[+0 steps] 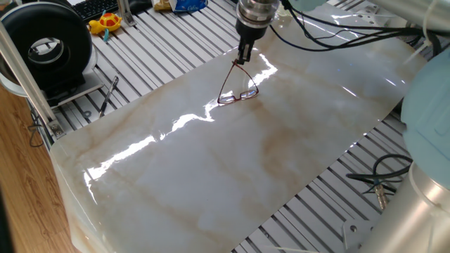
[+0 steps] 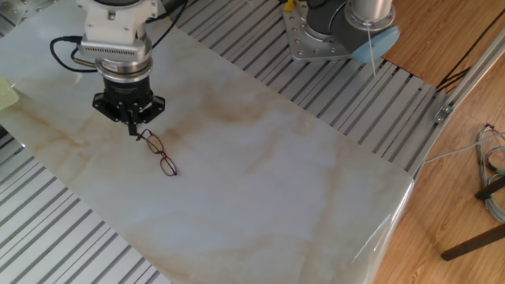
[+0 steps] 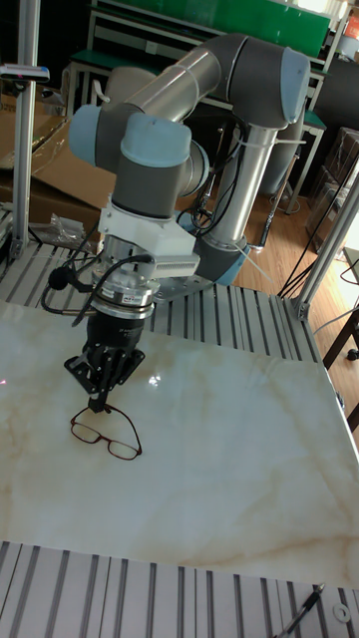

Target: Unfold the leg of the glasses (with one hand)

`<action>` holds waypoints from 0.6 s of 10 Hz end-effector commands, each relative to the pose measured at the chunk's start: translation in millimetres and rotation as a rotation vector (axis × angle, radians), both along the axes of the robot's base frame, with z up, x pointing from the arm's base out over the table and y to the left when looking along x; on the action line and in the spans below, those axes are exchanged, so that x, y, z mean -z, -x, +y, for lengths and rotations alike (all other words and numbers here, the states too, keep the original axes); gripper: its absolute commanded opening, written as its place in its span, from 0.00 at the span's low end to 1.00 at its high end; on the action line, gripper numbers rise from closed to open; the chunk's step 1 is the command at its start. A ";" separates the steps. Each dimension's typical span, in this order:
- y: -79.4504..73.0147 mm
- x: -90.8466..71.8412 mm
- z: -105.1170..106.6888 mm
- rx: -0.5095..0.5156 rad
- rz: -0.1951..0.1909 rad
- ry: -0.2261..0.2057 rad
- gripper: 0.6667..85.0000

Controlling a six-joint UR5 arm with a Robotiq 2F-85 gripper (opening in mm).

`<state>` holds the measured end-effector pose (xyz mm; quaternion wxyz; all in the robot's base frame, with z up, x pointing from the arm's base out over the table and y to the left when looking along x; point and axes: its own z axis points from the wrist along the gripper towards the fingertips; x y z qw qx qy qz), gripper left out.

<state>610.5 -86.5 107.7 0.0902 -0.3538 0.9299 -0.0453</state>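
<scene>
The glasses (image 1: 238, 92) lie on the marble-patterned sheet (image 1: 211, 161), a thin dark-red wire frame with clear lenses. Their slim legs run from the lenses toward the gripper and cross near their tips. My gripper (image 1: 242, 60) points straight down, fingers pressed together into one narrow tip. That tip stands right at the leg ends, low over the sheet. The other fixed view shows the gripper (image 2: 132, 130) at the upper-left end of the glasses (image 2: 161, 155). In the tall view the gripper (image 3: 97, 403) sits just above the glasses (image 3: 106, 435). Whether it touches a leg is unclear.
A black round device (image 1: 46, 43), a yellow toy (image 1: 105, 22) and a black pen-like tool (image 1: 108, 95) lie on the slatted table left of the sheet. Cables (image 1: 383, 176) trail at the right. The arm's base (image 2: 327, 31) stands at the front right of the sheet.
</scene>
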 end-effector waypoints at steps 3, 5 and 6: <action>-10.4 -16.9 29.9 0.023 0.026 -0.022 0.01; -12.8 -20.1 38.1 0.031 0.033 -0.018 0.01; -12.0 -19.9 38.6 0.031 0.036 -0.016 0.01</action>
